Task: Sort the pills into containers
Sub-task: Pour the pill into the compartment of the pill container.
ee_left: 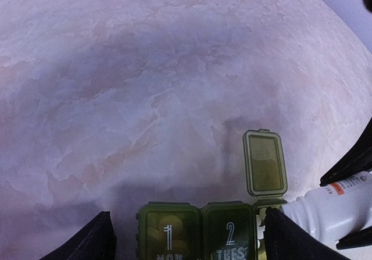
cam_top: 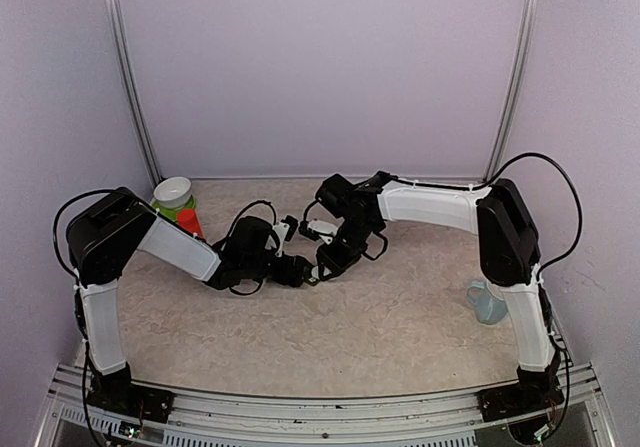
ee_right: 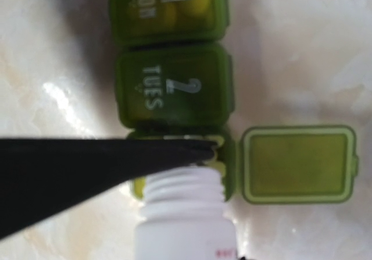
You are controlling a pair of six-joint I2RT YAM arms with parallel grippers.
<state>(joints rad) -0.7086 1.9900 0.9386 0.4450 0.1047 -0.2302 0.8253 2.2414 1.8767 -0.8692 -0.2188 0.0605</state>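
The containers (ee_left: 197,231) sit mid-table (ee_left: 174,97), between the two arms. The left end effector (ee_left: 195,239) is released, its fingers (ee_left: 99,242) straddling their ends. The right end effector (cam_top: 330,257) is clenched on a white bottle (ee_right: 186,213), tipped over the open compartment beside TUES. The containers are probably light, stiff, skiddy plastic. Brace them at the ends, clear of the flimsy lid (ee_right: 299,164).

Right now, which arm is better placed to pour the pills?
Right. The right gripper is shut on the white plastic bottle, mouth at the open end cell of the green three-compartment organiser; the left gripper is open, flanking it.
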